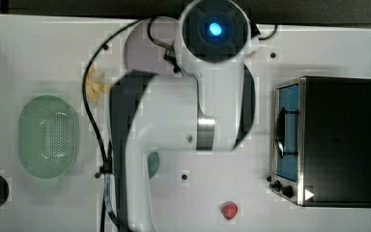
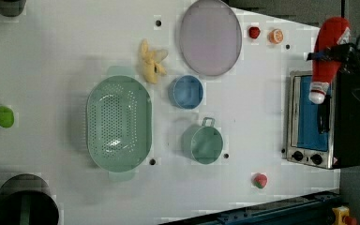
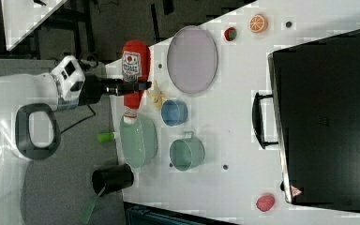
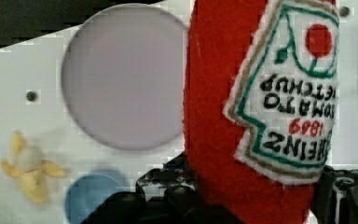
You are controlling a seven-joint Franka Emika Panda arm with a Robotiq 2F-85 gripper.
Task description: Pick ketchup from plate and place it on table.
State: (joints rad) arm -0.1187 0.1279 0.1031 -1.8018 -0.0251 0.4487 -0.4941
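Note:
My gripper (image 3: pixel 138 86) is shut on the ketchup (image 3: pixel 135 75), a red plush bottle with a white label and a pale cap end. It hangs in the air, well above the table (image 2: pixel 51 70). The left view shows the ketchup (image 2: pixel 330 51) in front of the oven, with dark fingers (image 2: pixel 319 55) clamped across its middle. In the wrist view the ketchup (image 4: pixel 223 116) stands between the jaws, next to the plate (image 4: pixel 121 77). The pale mauve plate (image 2: pixel 210 37) lies bare at the table's far end. The arm covers part of the plate (image 1: pixel 142 48) in the top view.
A green perforated basket (image 2: pixel 118 123), a blue bowl (image 2: pixel 186 92), a green cup (image 2: pixel 202 143) and a peeled banana (image 2: pixel 151 63) lie mid-table. A toaster oven (image 2: pixel 316 122) stands at the left view's right. A strawberry (image 2: pixel 254 32) and an orange slice (image 2: pixel 276 35) sit beside the plate.

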